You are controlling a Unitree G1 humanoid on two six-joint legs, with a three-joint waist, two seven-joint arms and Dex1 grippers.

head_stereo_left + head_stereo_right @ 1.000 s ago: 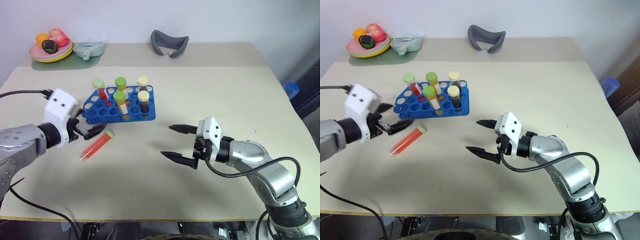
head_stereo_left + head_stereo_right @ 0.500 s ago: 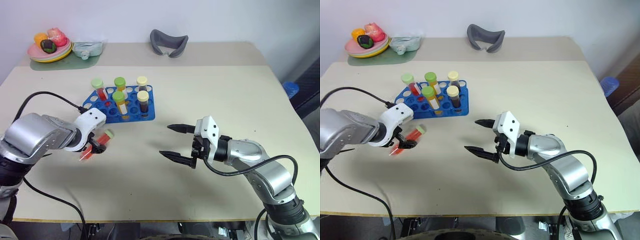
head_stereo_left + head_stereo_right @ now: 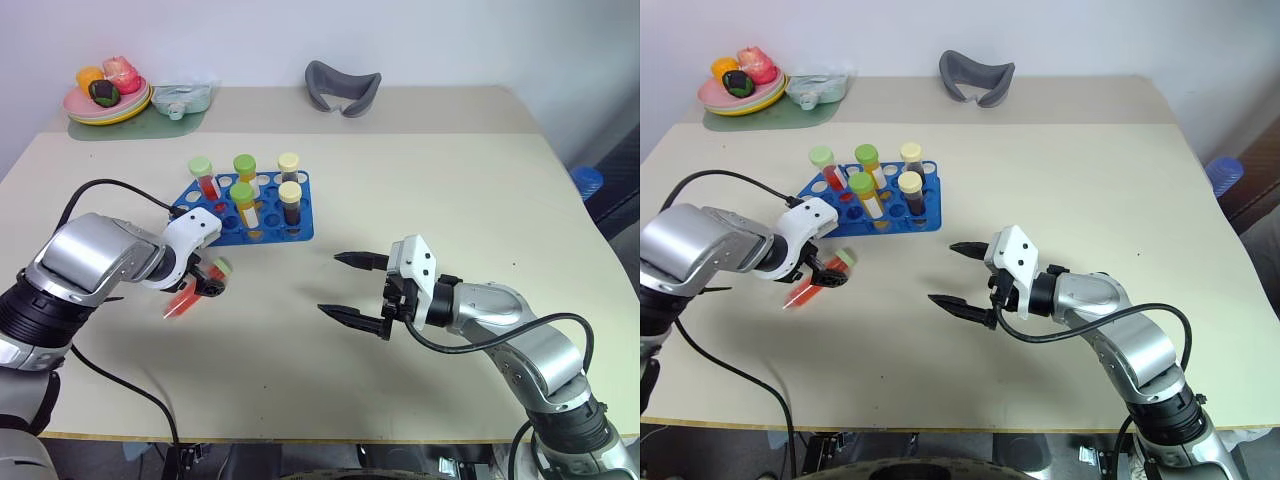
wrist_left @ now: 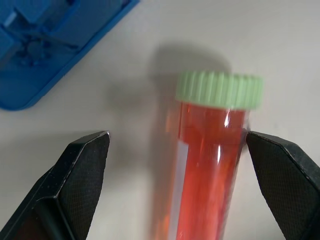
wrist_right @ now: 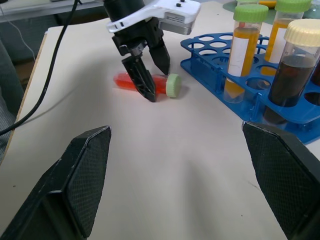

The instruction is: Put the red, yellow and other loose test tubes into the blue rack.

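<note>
Left pincer [image 3: 205, 283] spread wide astride the red tube [image 4: 207, 165] lying on the worktop [image 3: 420, 190] just beside the blue rack [image 3: 262, 215] — off-centre, closing fingers could roll it away; right pincer [image 3: 352, 288] hangs released.

The left gripper's fingers [image 3: 208, 283] hide the middle of the red tube [image 3: 183, 300]. The blue object [image 3: 583, 181] at the far right is wholly in view.

Red tube [image 4: 207, 170] between my left gripper's [image 4: 180, 150] spread fingers.
Green cap [image 4: 220, 89], tube lying on table [image 4: 280, 45]; blue rack [image 4: 45, 45] corner nearby.
</note>
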